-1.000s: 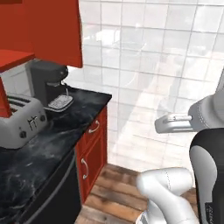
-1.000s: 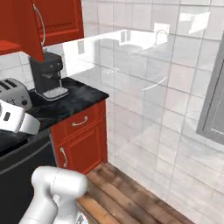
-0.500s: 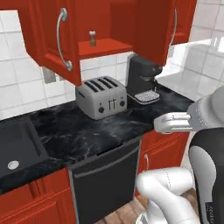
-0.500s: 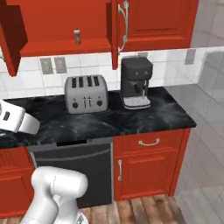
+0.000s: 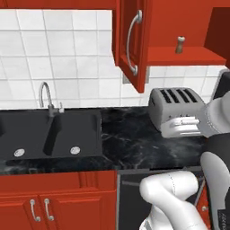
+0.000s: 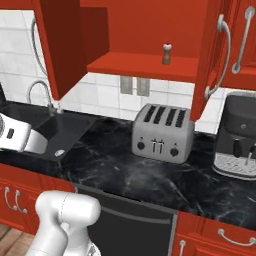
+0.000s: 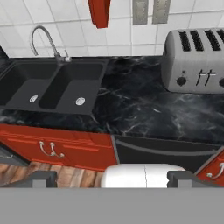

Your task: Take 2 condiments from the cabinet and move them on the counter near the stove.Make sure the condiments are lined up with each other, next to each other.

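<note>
One small brown condiment (image 5: 180, 45) with a pale top stands on the red inner shelf of the open cabinet (image 5: 188, 56), above the toaster; it also shows as condiment (image 6: 167, 53) on cabinet shelf (image 6: 145, 67). The black marble counter (image 6: 125, 170) runs beneath, counter (image 7: 140, 109). My gripper (image 7: 113, 179) hangs low in front of the counter, open with nothing between its fingertips (image 7: 43, 178), far below the shelf. The stove is out of view.
A silver toaster (image 6: 162, 132) sits on the counter under the shelf. A black coffee machine (image 6: 240, 137) stands to its right. A black double sink (image 5: 45, 134) with faucet (image 5: 45, 92) lies left. The open cabinet door (image 5: 132, 40) juts out overhead.
The whole scene has shifted as the cameras swung along the counter, from the coffee machine corner to the toaster and sink. The gripper stays open and empty.
</note>
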